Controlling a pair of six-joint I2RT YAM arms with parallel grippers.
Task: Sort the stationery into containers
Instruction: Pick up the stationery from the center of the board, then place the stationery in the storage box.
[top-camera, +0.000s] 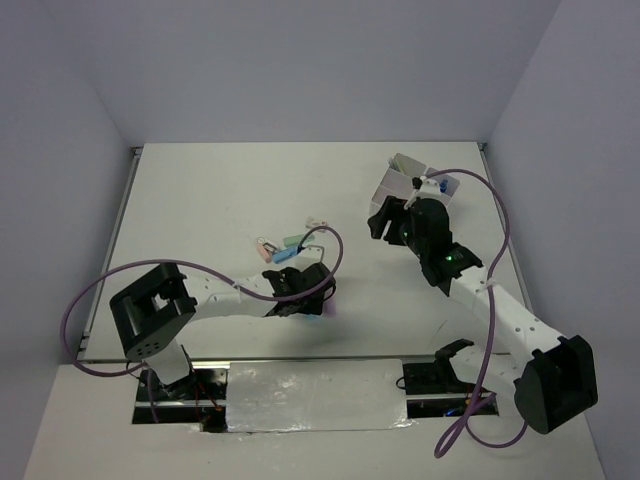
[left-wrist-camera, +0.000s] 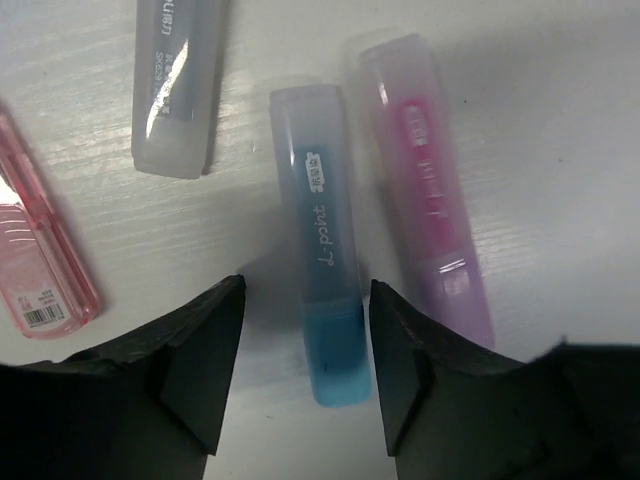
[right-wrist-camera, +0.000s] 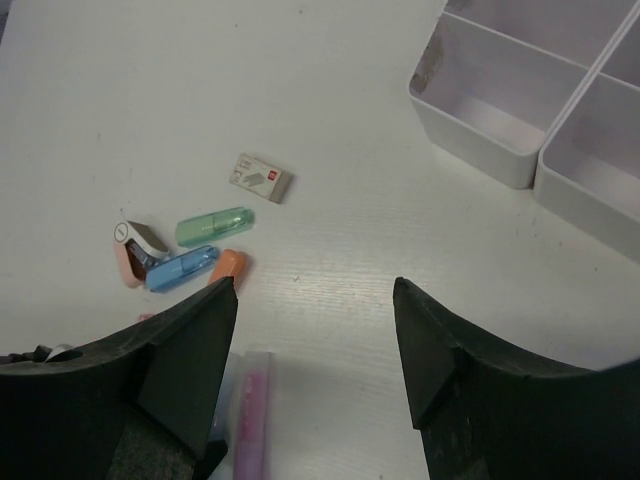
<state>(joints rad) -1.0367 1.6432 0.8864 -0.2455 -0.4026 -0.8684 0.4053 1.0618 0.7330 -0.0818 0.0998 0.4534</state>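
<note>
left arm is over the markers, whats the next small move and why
Probably close the left gripper on the blue marker, lowering a touch first if it is not yet at table height. Its jaws stand open with the marker's darker end lying lengthwise between them. The pink marker lies close alongside, so a straight squeeze seems safer than any sideways shift.

The left arm (top-camera: 215, 295) and right arm (top-camera: 510, 315) have white links and boxy black joints, each trailing a purple cable (top-camera: 66, 320). A green light (top-camera: 450, 258) shows on the right arm. The left claw (left-wrist-camera: 306, 300) and right claw (right-wrist-camera: 313, 300) are matte black
</note>
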